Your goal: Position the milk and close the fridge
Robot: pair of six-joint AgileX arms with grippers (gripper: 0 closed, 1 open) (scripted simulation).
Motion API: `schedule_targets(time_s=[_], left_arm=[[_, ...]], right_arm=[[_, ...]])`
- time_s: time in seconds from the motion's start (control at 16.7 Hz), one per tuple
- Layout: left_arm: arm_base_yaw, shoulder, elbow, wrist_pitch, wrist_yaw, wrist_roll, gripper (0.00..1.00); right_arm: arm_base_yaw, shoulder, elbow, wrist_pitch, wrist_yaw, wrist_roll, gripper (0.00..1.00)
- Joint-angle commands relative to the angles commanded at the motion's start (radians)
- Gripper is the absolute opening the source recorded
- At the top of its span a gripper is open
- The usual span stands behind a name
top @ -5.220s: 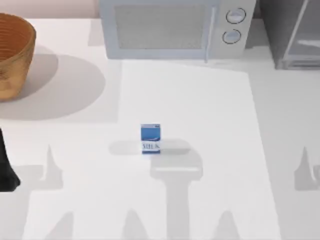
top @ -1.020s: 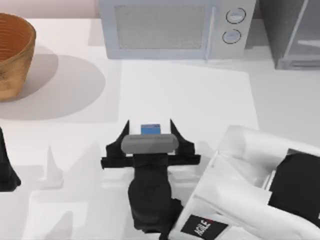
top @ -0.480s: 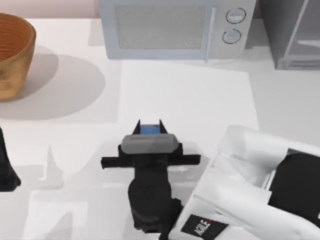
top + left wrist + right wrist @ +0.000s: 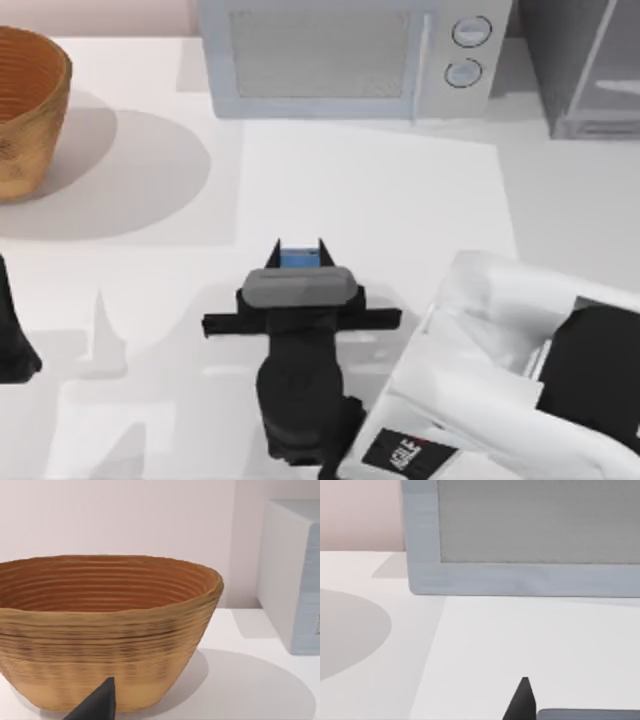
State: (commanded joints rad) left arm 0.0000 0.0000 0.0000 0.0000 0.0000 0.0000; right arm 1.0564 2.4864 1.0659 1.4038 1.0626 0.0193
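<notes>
Right end effector [image 4: 299,250] is clamped tight on the milk [image 4: 299,259] mid-worktop [image 4: 400,190]; wicker basket [image 4: 28,110] looks empty, fridge [image 4: 585,65] open. Left arm's parked, can't tell its fingers.

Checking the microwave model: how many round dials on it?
2. Both sit on the right end of the microwave front in the top view, stacked: one dial above, the other just below. None seems hidden.

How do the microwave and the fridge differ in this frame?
The microwave is pale blue-grey with two round dials; the fridge is darker grey, without dials. The microwave's door looks closed; the fridge's stands open. The microwave sits centre-back, the fridge at the back right corner. Both stand along the table's far edge.
</notes>
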Motion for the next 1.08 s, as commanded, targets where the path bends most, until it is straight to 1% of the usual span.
schedule_targets(time_s=[0.6,0.84,0.96,1.08], left_arm=[[0.0,0.0,0.0,0.0,0.0,0.0,1.0],[0.0,0.0,0.0,0.0,0.0,0.0,1.0],[0.0,0.0,0.0,0.0,0.0,0.0,1.0],[0.0,0.0,0.0,0.0,0.0,0.0,1.0]], right_arm=[[0.003,-0.11,-0.029,-0.084,-0.001,0.003,0.0],[0.001,-0.109,-0.026,-0.082,-0.003,0.005,0.0],[-0.032,-0.14,-0.048,-0.088,-0.036,0.007,0.0],[-0.105,-0.202,-0.098,-0.104,-0.108,0.008,0.0]])
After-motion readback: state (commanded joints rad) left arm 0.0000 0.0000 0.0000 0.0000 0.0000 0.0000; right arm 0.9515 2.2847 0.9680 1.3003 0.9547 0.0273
